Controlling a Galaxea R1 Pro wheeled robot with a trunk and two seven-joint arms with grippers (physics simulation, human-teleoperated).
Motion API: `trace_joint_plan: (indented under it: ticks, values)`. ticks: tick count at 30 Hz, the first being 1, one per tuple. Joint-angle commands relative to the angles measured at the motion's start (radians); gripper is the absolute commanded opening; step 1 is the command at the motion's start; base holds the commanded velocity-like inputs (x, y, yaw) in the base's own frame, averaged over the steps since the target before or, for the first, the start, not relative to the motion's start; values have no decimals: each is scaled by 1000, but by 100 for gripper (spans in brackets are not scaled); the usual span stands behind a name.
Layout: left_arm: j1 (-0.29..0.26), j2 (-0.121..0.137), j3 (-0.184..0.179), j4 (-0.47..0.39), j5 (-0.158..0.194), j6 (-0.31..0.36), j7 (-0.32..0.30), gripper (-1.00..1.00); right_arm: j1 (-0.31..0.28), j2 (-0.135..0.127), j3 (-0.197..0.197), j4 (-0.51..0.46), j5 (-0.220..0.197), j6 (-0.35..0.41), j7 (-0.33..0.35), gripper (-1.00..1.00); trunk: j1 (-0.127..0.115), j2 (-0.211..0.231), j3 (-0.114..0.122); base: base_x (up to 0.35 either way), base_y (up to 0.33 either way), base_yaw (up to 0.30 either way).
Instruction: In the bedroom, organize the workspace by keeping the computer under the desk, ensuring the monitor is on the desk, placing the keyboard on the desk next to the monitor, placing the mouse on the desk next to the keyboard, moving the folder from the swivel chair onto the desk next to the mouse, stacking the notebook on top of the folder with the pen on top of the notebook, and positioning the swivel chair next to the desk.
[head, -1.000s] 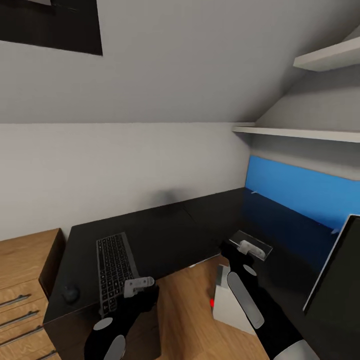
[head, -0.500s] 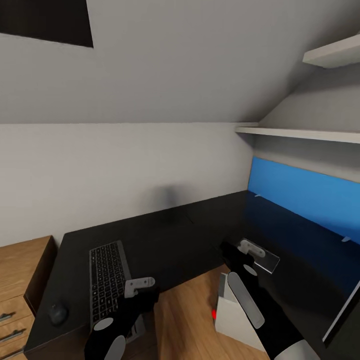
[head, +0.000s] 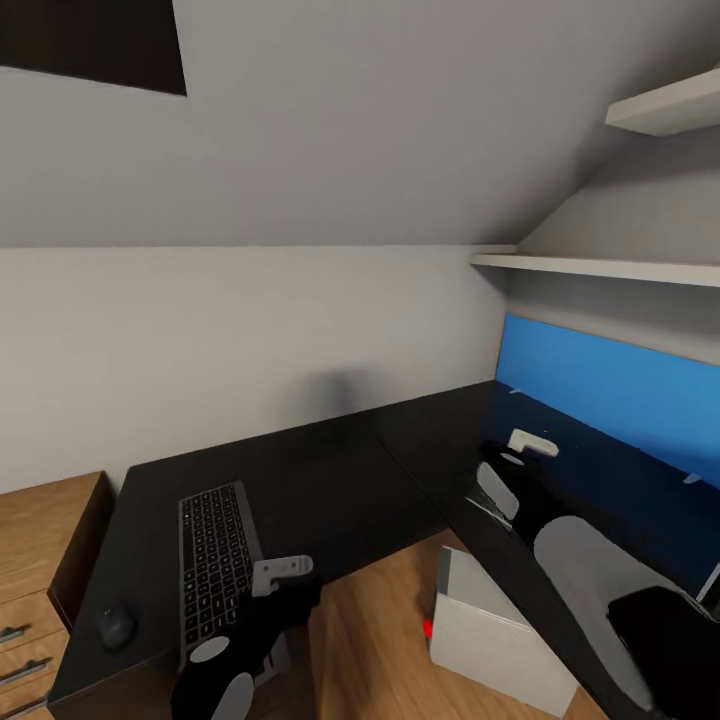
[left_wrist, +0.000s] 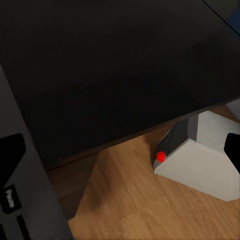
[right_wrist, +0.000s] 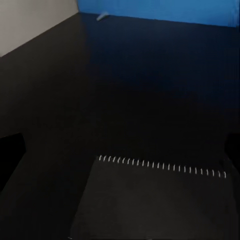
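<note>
Nearest you in the head view, your left gripper (head: 283, 572) hangs at the front edge of the long L-shaped matt black worktop (head: 330, 480), just beside the near end of the slim black keyboard with dark grey keys (head: 212, 562); you cannot tell how its jaws stand. The keyboard lies along the worktop's left wing, and a small dark rounded mouse (head: 116, 627) sits near its left, close to the front left corner. On the light wooden floor (head: 365, 640), the light grey box-shaped computer tower (head: 495, 630) with its red light stands partly under the worktop's right wing; the left wrist view shows it (left_wrist: 202, 157) tucked beneath the edge. Your right gripper (head: 530, 445) reaches over the right wing, and its jaw state cannot be told either. The right wrist view shows a thin dark notebook (right_wrist: 155, 200) with a pale spiral edge lying flat on the worktop below it. Beyond, a bright blue panel (head: 610, 385) lines the far right edge, with white shelves (head: 600, 266) above.
</note>
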Motion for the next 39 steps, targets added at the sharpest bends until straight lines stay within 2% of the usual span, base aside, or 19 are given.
trace_joint_plan:
  ticks: [1,2,4,6,9,11,14,27,39]
  values:
    - [-1,0,-2,-1,11,2,9,100,-48,-7,8,84,-7,-31,19,100,0,-1,-1,0,0,0]
    - [-1,-1,-3,-2,11,2,9,100,-98,-37,3,203,-20,-85,82,100,0,-1,-1,0,0,0]
    - [-1,-1,-4,-2,11,2,9,100,-115,-52,-6,248,-44,-106,121,100,0,-1,-1,0,0,0]
    - [-1,-1,-6,-1,11,2,10,100,-122,-58,-12,273,-69,-113,139,100,0,-1,-1,0,0,0]
    - [-1,-1,-19,-1,12,2,12,100,-128,-61,-16,339,-156,-127,163,100,0,-1,-1,70,0,0]
    - [-1,-1,-24,0,12,2,12,100,-130,-57,-17,364,-192,-131,169,100,0,-1,-1,191,0,0]
    - [-1,-1,-28,0,12,2,12,100,-127,-53,-19,384,-222,-135,173,100,0,-1,-1,251,0,0]
    - [-1,0,-69,3,10,2,14,100,-97,-40,-19,391,-228,-138,173,100,0,-1,-1,52,0,0]
    - [-1,0,-74,1,10,2,13,100,-80,-37,-17,393,-232,-138,172,100,0,-1,-1,21,-88,0]
